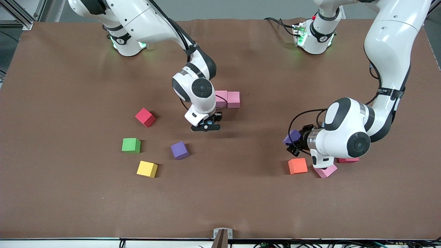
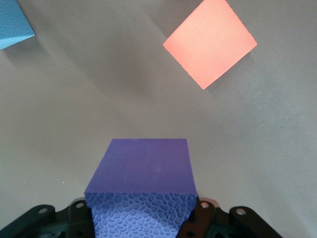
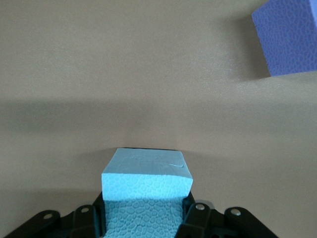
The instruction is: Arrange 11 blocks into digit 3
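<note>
Front view count: two purple cubes (image 1: 179, 150), three pink (image 1: 233, 99), two red (image 1: 145, 117), one each orange (image 1: 297, 166), yellow (image 1: 147, 168), green (image 1: 131, 145).
Look: matte foam, scattered on worktop (image 1: 69, 193).
Left gripper (image 1: 293, 144): grasping purple cube (image 2: 141, 186) near orange.
Right gripper (image 1: 206, 126): clenched on blue cube (image 3: 146, 186) mid-worktop.

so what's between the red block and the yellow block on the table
The green cube lies between the red block and the yellow block, shown in the front view.

Brown matte table (image 1: 69, 193) under even light, grey metal framing (image 1: 20, 13) at one corner.
</note>
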Robot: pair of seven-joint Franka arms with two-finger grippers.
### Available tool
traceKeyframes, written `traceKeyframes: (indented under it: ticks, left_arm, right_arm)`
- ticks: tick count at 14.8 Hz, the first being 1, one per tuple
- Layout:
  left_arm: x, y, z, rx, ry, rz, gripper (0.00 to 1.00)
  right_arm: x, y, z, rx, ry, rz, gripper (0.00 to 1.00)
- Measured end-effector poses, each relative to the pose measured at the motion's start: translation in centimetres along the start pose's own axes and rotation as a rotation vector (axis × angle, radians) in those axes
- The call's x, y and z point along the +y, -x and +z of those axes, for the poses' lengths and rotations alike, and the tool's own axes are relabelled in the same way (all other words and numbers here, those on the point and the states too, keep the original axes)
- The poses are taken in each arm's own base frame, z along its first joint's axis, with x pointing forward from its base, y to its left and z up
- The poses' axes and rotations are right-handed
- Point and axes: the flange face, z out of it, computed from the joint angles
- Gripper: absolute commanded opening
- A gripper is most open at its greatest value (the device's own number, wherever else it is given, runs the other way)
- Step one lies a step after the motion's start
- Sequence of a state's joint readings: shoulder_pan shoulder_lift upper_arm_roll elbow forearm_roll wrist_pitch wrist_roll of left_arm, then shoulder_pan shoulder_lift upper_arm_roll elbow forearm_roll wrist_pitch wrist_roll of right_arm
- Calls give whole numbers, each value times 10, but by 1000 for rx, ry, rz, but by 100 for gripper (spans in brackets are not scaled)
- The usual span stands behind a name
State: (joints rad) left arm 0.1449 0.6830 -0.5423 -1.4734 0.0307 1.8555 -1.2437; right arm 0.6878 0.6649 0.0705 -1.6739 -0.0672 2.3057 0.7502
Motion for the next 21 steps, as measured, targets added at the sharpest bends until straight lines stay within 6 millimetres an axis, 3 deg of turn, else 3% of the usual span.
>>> traceKeyframes:
  ticks: [21]
  left_arm:
    - [0,0,0,0,0,1,0]
  right_arm:
    - [-10,9,0,8,9,-32,3]
